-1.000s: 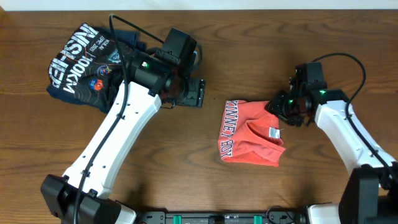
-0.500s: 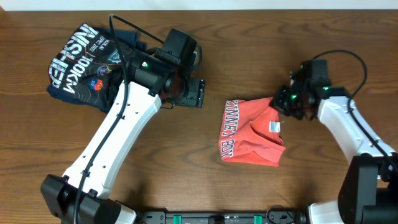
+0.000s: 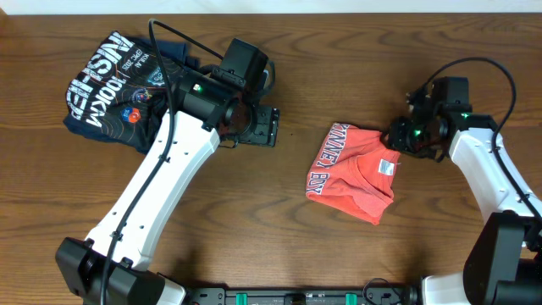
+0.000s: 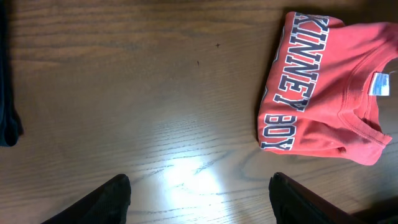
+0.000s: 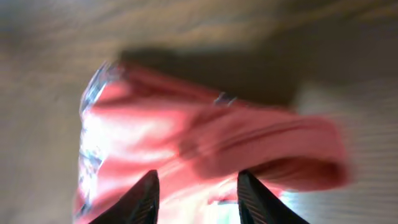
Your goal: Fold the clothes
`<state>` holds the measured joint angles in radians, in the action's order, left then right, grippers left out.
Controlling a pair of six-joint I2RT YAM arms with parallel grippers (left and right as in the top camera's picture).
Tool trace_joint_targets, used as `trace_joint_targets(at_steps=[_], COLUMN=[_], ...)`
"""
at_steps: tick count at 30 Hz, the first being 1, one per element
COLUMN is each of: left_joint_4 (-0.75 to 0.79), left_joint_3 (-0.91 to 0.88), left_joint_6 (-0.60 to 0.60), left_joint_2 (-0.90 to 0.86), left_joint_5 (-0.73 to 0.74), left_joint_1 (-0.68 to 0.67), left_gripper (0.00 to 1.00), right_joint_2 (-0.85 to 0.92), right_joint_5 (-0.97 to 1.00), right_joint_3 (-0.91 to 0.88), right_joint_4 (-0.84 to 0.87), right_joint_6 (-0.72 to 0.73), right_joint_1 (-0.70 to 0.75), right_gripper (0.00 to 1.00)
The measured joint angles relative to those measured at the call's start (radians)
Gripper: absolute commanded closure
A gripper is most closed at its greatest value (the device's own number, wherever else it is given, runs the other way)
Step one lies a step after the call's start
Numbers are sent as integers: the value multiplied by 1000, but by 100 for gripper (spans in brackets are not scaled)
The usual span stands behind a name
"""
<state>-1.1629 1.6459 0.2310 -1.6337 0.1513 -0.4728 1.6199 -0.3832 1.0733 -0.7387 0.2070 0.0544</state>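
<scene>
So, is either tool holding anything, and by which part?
The left tool is open and holds nothing. The right tool sits at the T-shirt near its collar edge; blur hides whether it grips.

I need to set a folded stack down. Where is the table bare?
Bare wood: the wide front patch between the left arm and the right arm, below the orange-red T-shirt; also the back edge above it. Crowded: back left, at the navy shirt and left gripper.

A dark brown wood-grain table (image 3: 279,237) fills the view, a pale strip (image 3: 339,5) along its far edge.
</scene>
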Motion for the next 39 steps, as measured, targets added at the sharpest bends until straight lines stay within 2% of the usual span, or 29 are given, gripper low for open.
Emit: trace_joint_targets(at_steps=[4, 7, 13, 18, 24, 29, 34, 38, 39], left_joint_4=[0, 0, 10, 11, 10, 3, 31, 158, 192], left_joint_3=[0, 0, 0, 0, 0, -1, -43, -156, -184], left_joint_6=[0, 0, 0, -1, -3, -4, -3, -4, -3], left_joint_2=[0, 0, 0, 0, 0, 0, 0, 0, 0], left_joint_5=[0, 0, 0, 0, 0, 13, 109, 235, 262], left_joint_1=[0, 0, 0, 0, 0, 0, -6, -49, -64], left_gripper=[27, 27, 27, 27, 27, 27, 27, 27, 22], right_joint_2=[0, -2, -6, -6, -55, -165, -209, -209, -209], right_joint_5=[-115, -118, -116, -117, -111, 16, 153, 206, 219], right_joint_3=[2, -4, -95, -169, -167, -114, -104, -110, -115], right_joint_4=[-153, -238, -196, -211, -299, -403, -456, -454, -454], right_joint_6=[-66, -105, -153, -190, -200, -129, -42, 2, 19], right_joint_1=[-6, -27, -74, -82, -73, -42, -31, -31, -31], right_gripper=[64, 65, 73, 99, 99, 99, 93, 91, 93])
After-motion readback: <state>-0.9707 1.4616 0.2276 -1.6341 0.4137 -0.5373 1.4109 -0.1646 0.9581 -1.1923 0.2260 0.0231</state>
